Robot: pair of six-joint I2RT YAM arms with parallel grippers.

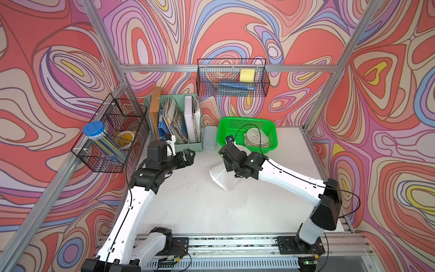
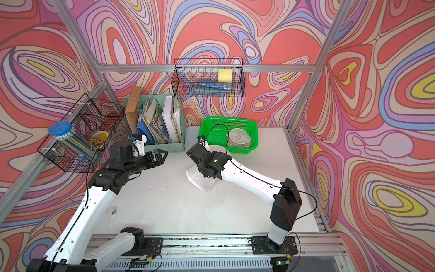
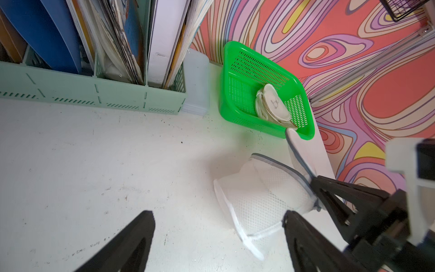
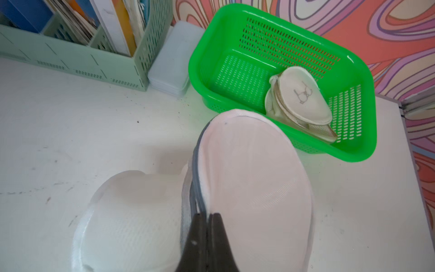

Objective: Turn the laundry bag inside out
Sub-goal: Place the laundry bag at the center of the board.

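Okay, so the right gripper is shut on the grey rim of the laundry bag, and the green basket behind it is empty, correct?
Not quite: the green basket is not empty. The right wrist view shows a folded white pouch lying in it. The rest holds: the right gripper is shut on the grey rim of the laundry bag.

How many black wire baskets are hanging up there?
2. The left wire basket hangs on the robot's left side, holding a blue-lidded jar. The back wire basket hangs at the back wall, holding a yellow pad. None seems hidden.
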